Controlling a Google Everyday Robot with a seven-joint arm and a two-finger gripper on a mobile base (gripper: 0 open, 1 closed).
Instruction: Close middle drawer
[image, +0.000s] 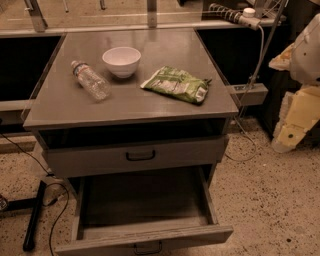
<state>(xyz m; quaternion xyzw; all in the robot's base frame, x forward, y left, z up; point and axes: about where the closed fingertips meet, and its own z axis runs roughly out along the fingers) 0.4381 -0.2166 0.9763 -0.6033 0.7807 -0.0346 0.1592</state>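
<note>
The grey, shallow middle drawer (150, 235) is shut, its black handle (147, 246) centred. The gripper (285, 137) hangs at right; it is open and empty.

The surface (150, 107) is grey painted wood with a dull sheen. The middle drawer (150, 234) is matt, grainy grey wood. On the surface, a clear plastic bottle (91, 80) lies at 10 o'clock, a glossy white bowl (121, 61) at 12, and a shiny crinkled bag (176, 84) at 2. The tool (292, 125), at 3 o'clock in the view, looks like matt cream plastic.
</note>
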